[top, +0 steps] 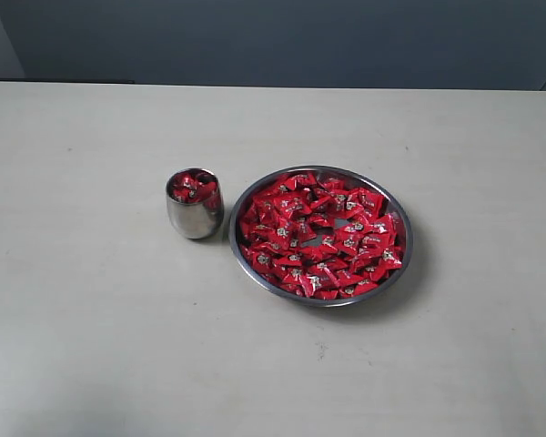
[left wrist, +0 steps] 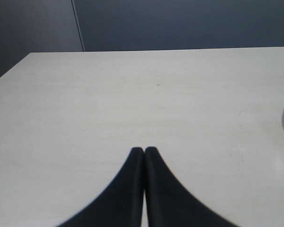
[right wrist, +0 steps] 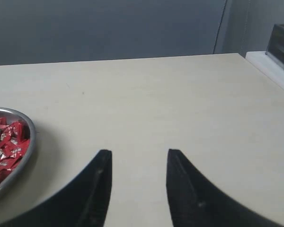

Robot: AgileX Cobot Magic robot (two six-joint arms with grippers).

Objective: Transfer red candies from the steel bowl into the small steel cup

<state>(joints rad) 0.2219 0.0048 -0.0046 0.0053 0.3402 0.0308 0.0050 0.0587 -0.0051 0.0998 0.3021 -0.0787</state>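
1. Left hand: its two dark fingers are pressed together tip against tip with nothing between them. It hangs over a bare stretch of the pale surface.
2. Right hand: its fingers stand partly open with only bare surface in the gap. It has hold of nothing.
3. Neither hand shows in the exterior view.
4. In the exterior view the steel bowl sits just right of the frame's centre. It is wide, shallow and flat on the surface.
5. Red candies cover almost the whole bowl out to its rim. A small patch of bare steel shows near the middle.
6. Just left of the bowl, the small steel cup stands upright. Whether its side touches the bowl's rim cannot be told. More red candies lie inside it, up near the brim.
7. The left wrist view catches only a sliver of the cup at the frame's edge, well apart from the left hand.
8. The right wrist view shows part of the bowl's rim with candies inside, off to one side of the right hand and not touching it.
9. A dark blue-grey wall runs across the top of the exterior frame, behind the surface.
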